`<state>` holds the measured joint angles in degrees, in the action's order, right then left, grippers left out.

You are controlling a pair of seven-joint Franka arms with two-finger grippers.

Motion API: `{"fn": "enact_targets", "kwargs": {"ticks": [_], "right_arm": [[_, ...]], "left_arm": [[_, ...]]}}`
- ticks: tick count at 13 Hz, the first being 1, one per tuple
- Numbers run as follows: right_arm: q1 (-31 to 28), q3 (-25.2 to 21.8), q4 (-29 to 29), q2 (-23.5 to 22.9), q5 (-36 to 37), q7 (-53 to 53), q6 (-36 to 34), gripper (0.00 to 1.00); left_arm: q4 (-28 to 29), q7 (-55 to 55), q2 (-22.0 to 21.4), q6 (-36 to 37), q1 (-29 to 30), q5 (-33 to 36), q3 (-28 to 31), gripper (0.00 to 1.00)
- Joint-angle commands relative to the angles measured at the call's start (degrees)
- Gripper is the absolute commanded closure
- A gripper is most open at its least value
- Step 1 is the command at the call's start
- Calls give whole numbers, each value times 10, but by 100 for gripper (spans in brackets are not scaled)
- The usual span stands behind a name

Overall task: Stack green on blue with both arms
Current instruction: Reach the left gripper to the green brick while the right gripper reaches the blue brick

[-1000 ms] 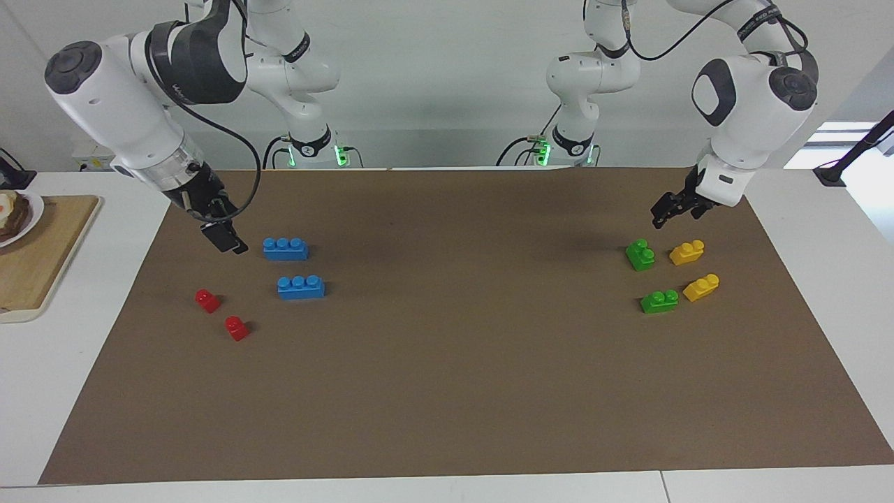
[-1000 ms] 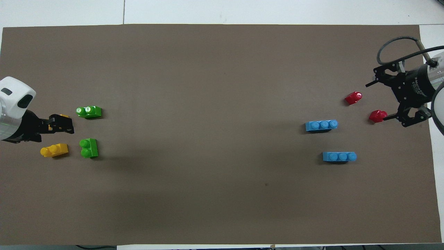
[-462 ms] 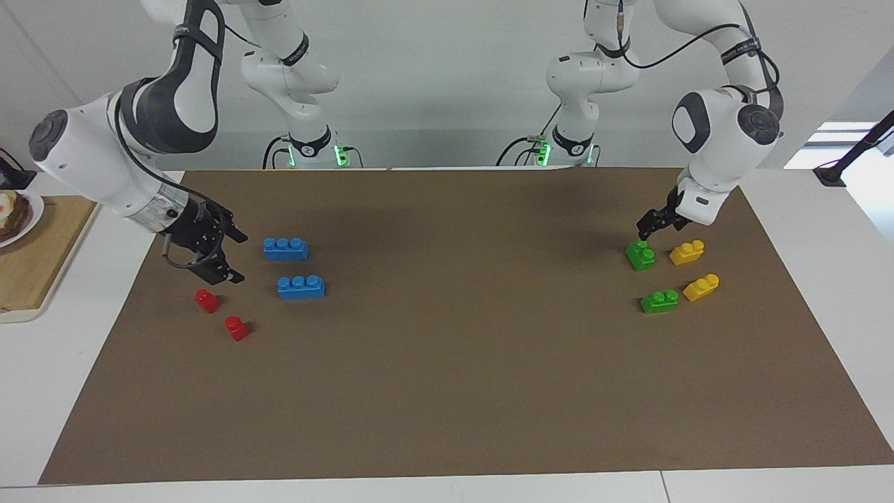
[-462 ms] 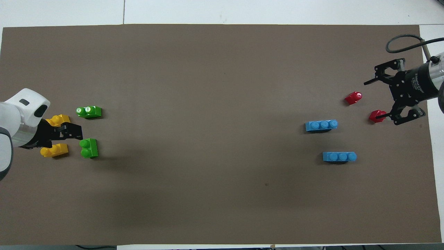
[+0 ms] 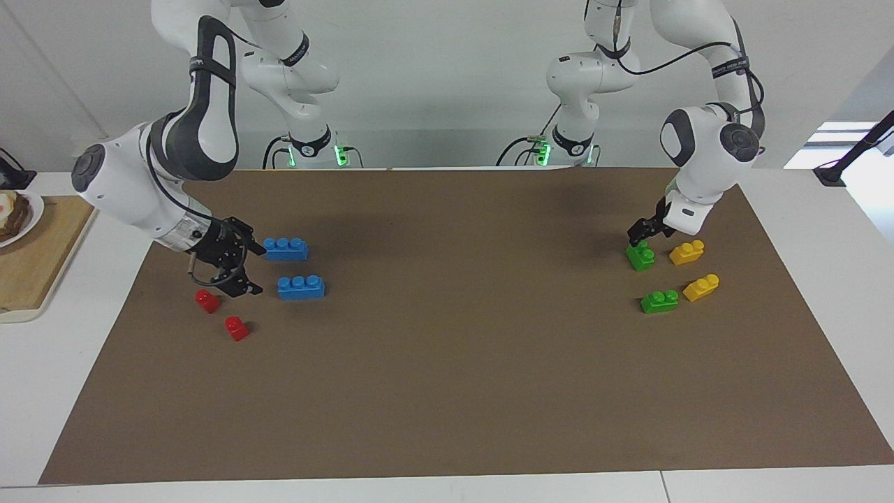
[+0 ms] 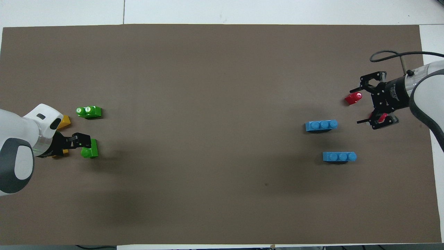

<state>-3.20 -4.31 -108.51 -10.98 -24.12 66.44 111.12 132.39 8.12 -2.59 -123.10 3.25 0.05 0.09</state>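
Green (image 5: pixel 640 256) seemingly under left pincer (image 5: pixel 638 235)

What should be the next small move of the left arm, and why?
Probably lower the left pincer and close it on the green brick nearer to the robots: it is open and still well above that brick, and nothing is held yet.

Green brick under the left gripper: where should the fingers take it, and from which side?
Come from above and pinch the green brick across its flat side walls, below the two studs; it sits upright, and the open left gripper is over it.
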Motion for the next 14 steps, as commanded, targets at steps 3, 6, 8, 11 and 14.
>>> {"fn": "enact_targets", "kwargs": {"ticks": [3,6,8,11,14], "right_arm": [[8,1,-22,-9,-29,-22,28,0],[9,2,-54,-4,-30,-23,52,0],[8,1,-57,-11,-30,-38,52,0],[9,1,-66,-18,-38,-45,65,0],[19,1,-84,-16,-38,-47,76,0]], "left_arm": [[10,-10,20,-36,-2,-2,-2,6],[11,-21,33,-52,-3,-2,-2,14],[11,-22,35,-54,-4,-2,-2,14],[14,-37,48,-69,-4,-2,-2,14],[14,-36,50,-69,-4,-2,-2,30]]}}
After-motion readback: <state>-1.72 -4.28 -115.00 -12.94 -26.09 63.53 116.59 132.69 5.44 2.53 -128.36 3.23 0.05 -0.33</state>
